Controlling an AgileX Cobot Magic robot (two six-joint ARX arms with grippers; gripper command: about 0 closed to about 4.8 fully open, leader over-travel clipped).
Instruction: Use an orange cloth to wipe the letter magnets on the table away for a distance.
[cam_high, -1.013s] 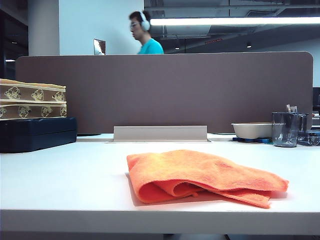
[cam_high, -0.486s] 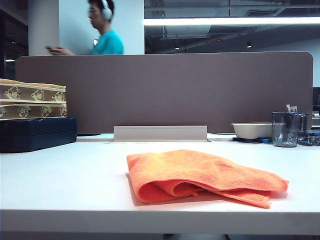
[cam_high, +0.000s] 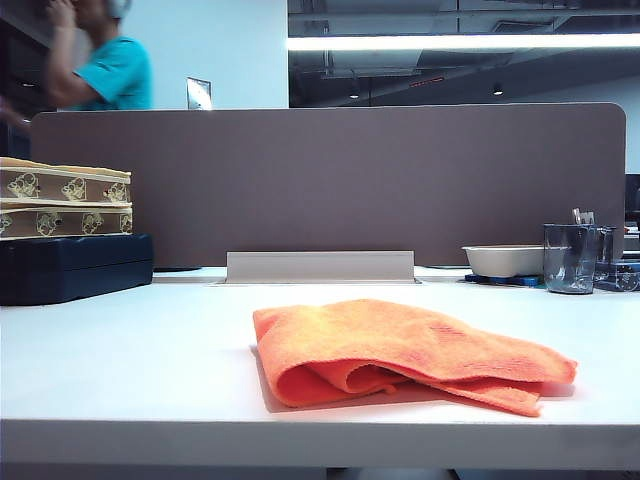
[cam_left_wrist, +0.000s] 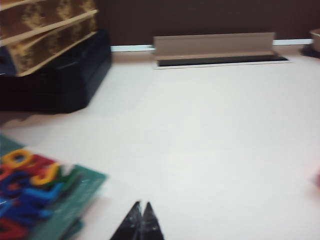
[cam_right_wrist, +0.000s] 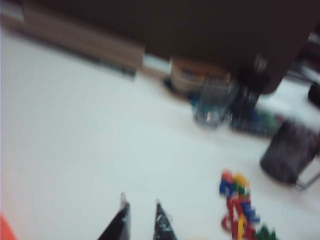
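the cloth (cam_high: 400, 355) lies folded mid-worktop (cam_high: 130, 360), untouched, soft and light, so it should bunch easily; a pinch at a raised fold looks best. the left gripper (cam_left_wrist: 140, 216) hovers over bare worktop, jaws together, magnets (cam_left_wrist: 25, 182) at its ten o'clock on a green board. the right gripper (cam_right_wrist: 140, 220) hovers with jaws narrowly apart, more magnets (cam_right_wrist: 239, 205) at its two o'clock.

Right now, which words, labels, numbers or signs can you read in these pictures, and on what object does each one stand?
None can be read as text.
Patterned boxes: repeated gold figures, no legible words.
Letter magnets near the right gripper: coloured shapes, too blurred to name any letter.
Letters on the green board near the left gripper: blurred, unreadable.
Orange cloth: no label visible.
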